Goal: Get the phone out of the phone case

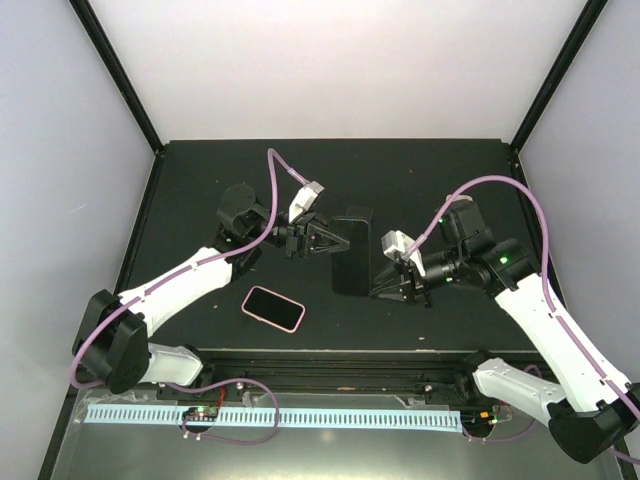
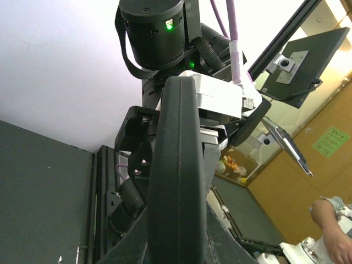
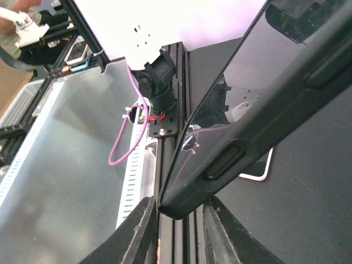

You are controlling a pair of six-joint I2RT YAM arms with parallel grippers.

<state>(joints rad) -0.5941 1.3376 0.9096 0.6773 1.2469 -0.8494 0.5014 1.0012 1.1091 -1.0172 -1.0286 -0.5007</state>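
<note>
Phone case: the black rubbery phone case [image 1: 352, 255] is held over the middle of the matte black counter [image 1: 430, 180], between both claws and turned screen side up.
Phone: the glossy dark phone [image 3: 264, 71] sits inside the case, and the case rim wraps the visible screen edge.
Left claw: the left claw [image 1: 322, 238] pinches the case's far-left side. Its wrist view shows the case edge-on between the fingers.
Right claw: the right claw [image 1: 392, 283] pinches the near-right corner, beside the side-button bumps.
Contact with counter: cannot tell.
Other item: a pink-rimmed flat phone-shaped slab [image 1: 272, 308] lies flat, well apart to the near left.
Step in hand: judged as a two-claw brace before separation, with no corner yet freed.
Next move: one claw fixes the rim while the other peels back a corner. Neither should clamp phone and case together.
</note>
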